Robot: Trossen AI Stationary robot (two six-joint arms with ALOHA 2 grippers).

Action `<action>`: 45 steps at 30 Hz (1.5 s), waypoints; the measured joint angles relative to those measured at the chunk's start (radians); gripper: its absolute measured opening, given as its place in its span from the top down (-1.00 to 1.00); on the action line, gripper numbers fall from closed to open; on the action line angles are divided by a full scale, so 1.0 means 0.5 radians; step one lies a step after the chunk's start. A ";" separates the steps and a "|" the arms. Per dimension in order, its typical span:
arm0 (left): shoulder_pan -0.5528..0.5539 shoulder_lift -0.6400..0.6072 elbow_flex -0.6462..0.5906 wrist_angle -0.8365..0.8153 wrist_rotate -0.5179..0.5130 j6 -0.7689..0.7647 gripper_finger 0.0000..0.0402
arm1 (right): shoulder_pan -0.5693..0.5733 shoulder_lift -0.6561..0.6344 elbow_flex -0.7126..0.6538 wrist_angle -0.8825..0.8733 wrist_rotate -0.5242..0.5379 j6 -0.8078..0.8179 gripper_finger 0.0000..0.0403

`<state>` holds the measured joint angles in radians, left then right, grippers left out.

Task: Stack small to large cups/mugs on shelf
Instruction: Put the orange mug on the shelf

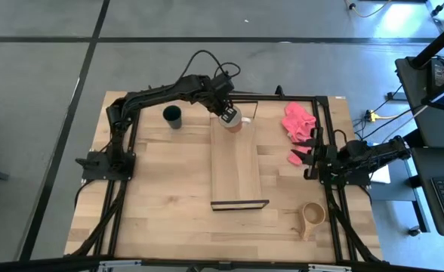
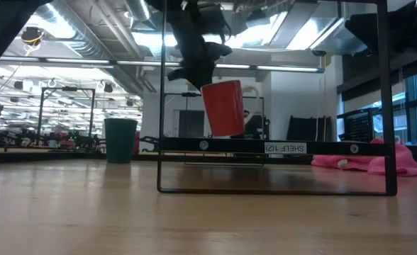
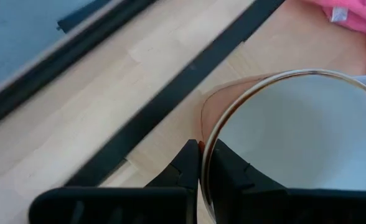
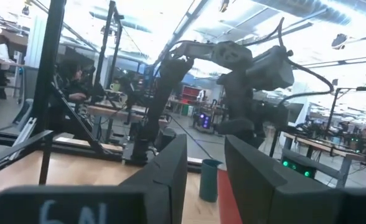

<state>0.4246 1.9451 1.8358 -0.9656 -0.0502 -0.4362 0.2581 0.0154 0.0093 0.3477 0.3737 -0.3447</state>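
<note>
My left gripper (image 1: 228, 115) is shut on the orange-brown mug (image 1: 237, 122), white inside, over the far end of the light-wood shelf (image 1: 239, 170). In the low view the mug (image 2: 224, 108) hangs a little tilted above the shelf board (image 2: 279, 147). The dark green cup (image 1: 173, 115) stands upright on the table left of the shelf. The tan wooden cup (image 1: 312, 215) sits on the table near the front right. My right gripper (image 4: 205, 168) is open and empty at the table's right side (image 1: 310, 157). My left gripper pinches the mug's wall at the rim (image 3: 205, 140), one finger (image 3: 231, 171) inside the mug and one finger (image 3: 186, 165) outside it. The fingers come from above, slanting down. The mug hangs below them, mouth up, slightly tilted and clear of the shelf board.
A pink cloth (image 1: 297, 122) lies at the far right of the table, close to my right gripper. The shelf's black end frame (image 2: 276, 190) stands at its near end. Bare tabletop (image 1: 161, 204) lies left of the shelf.
</note>
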 joint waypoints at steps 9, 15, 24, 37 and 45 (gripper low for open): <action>-0.015 0.046 -0.001 0.071 0.032 0.002 0.93 | 0.000 0.000 0.000 0.012 -0.001 0.013 0.45; -0.002 0.046 -0.002 0.044 0.029 0.002 0.93 | 0.001 0.011 0.014 0.048 0.063 0.215 0.45; -0.003 0.046 -0.002 0.013 0.031 -0.003 0.92 | 0.000 0.301 0.275 -0.162 0.228 0.445 0.45; -0.004 0.046 -0.003 -0.007 0.039 -0.011 0.92 | 0.000 1.253 1.411 -1.387 0.860 0.679 0.45; -0.013 0.046 -0.003 -0.010 0.039 -0.011 0.91 | -0.178 1.675 1.779 -1.720 0.856 1.488 0.45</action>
<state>0.4181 1.9682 1.8343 -0.9707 -0.0309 -0.4419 0.1693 0.8531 0.8991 -0.5122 0.8018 0.3995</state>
